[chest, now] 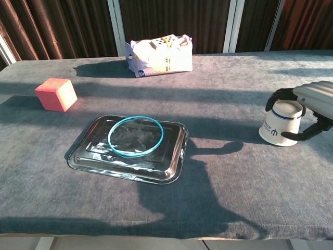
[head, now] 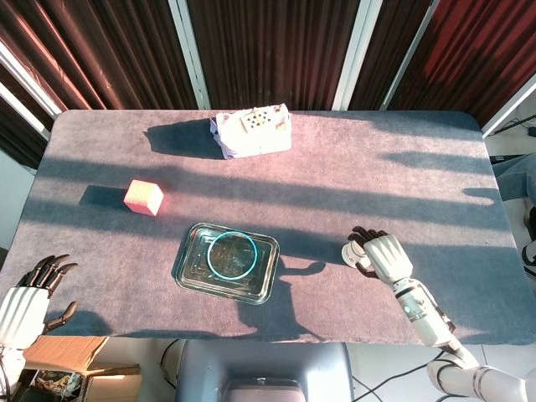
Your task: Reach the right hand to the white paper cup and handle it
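The white paper cup (chest: 277, 126) stands upside down on the grey table near its right front, with a dark band and logo on its side. My right hand (chest: 314, 99) is wrapped around it from the right: fingers (chest: 280, 97) curl over its far side and the thumb lies against its near side. From the head camera, the right hand (head: 384, 255) covers part of the cup (head: 354, 250). My left hand (head: 25, 298) hangs off the table's front left corner with fingers apart, holding nothing.
A steel tray (chest: 82, 154) with a blue ring (chest: 136, 135) in it sits at centre front. A pink cube (chest: 56, 94) lies at the left. A white bag (chest: 160, 55) stands at the back centre.
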Robot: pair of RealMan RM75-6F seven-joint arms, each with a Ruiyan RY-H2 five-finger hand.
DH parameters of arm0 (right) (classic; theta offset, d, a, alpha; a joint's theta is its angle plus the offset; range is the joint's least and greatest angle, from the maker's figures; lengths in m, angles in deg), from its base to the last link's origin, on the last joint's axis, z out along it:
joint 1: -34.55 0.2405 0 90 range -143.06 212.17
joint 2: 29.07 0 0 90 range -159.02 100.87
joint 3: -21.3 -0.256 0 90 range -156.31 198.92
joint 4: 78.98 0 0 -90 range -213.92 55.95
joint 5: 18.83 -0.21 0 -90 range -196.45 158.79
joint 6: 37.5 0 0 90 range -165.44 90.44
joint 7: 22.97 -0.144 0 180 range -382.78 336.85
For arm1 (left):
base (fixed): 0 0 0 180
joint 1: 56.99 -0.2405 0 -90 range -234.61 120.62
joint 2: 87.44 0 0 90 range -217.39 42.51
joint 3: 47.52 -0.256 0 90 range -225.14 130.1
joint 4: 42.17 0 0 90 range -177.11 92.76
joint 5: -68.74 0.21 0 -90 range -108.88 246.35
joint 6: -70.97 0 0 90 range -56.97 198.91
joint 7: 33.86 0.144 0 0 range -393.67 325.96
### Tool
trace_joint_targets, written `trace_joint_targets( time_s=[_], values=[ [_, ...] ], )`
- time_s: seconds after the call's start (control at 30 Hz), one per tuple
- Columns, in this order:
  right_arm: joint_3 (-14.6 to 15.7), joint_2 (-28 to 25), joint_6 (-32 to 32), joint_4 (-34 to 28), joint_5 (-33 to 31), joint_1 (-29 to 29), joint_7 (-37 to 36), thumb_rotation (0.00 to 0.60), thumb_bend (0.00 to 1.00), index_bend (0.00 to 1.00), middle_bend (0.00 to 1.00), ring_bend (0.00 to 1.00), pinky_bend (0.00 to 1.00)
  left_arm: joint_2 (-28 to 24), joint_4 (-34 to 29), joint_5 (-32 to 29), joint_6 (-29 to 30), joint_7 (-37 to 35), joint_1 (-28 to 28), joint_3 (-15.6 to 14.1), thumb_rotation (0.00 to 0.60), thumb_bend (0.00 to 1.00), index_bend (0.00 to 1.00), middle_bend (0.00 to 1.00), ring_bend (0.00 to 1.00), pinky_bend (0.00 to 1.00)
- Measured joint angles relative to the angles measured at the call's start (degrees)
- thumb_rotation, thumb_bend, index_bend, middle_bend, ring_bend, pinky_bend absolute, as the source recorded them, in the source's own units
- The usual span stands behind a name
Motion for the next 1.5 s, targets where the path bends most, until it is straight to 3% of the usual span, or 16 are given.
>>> trace_joint_targets(
  time_s=[0.13,0.33,0.47,0.57,0.77,0.9,1.0,1.13,1.5],
  values=[
    [0.0,0.7,-1.1,1.1,0.0,-0.2,-0.7,0.6,0.5,0.59,0.47,0.55,0.68,0.0,0.0,-0.1,-0.1,0.1,0.0,0.0,0.6,0.3,0.24,0.12,0.1,0.29],
    [0.0,1.0,-2.4,1.7,0.3,-0.3,-2.3,0.6,0.5,0.6,0.47,0.55,0.68,0.0,-0.1,-0.1,-0.2,0.2,0.0,0.0,0.6,0.3,0.24,0.12,0.1,0.29],
    [0.1,1.7,-4.5,2.6,1.3,-0.5,-7.6,0.6,0.5,0.6,0.47,0.55,0.68,0.0,-0.1,-0.3,-0.4,0.3,0.1,0.0,0.6,0.3,0.24,0.12,0.1,0.29],
    [0.5,2.2,-5.7,3.6,2.3,-0.5,-16.6,0.6,0.5,0.59,0.47,0.55,0.68,0.0,-0.2,-0.2,-0.5,0.4,0.1,0.1,0.6,0.3,0.24,0.12,0.1,0.29],
    [2.7,3.1,-6.7,8.0,5.1,0.2,-42.3,0.6,0.5,0.55,0.47,0.52,0.66,0.0,-0.2,-0.3,-0.6,0.5,0.1,0.1,0.6,0.3,0.24,0.12,0.1,0.29],
    [5.1,4.4,-6.7,14.0,7.5,1.3,-58.7,0.6,0.5,0.49,0.47,0.47,0.62,0.0,-0.2,-0.4,-0.6,0.3,0.1,0.1,0.6,0.3,0.24,0.12,0.1,0.29],
    [7.7,5.5,-6.0,19.7,9.5,2.1,-65.2,0.6,0.5,0.46,0.44,0.42,0.58,-0.1,-0.2,-0.4,-0.5,0.1,0.1,0.1,0.6,0.3,0.24,0.12,0.1,0.29],
    [10.5,6.4,-4.3,24.0,11.0,2.8,-66.1,0.6,0.5,0.43,0.4,0.35,0.51,-0.1,-0.2,-0.3,-0.3,0.0,0.0,0.1,0.6,0.3,0.24,0.12,0.1,0.29],
    [10.8,5.6,-4.3,24.1,10.6,2.6,-56.3,0.6,0.43,0.28,0.19,0.08,0.23,-0.1,-0.2,-0.3,-0.5,0.3,0.0,0.1,0.6,0.3,0.24,0.12,0.1,0.29]
  ],
)
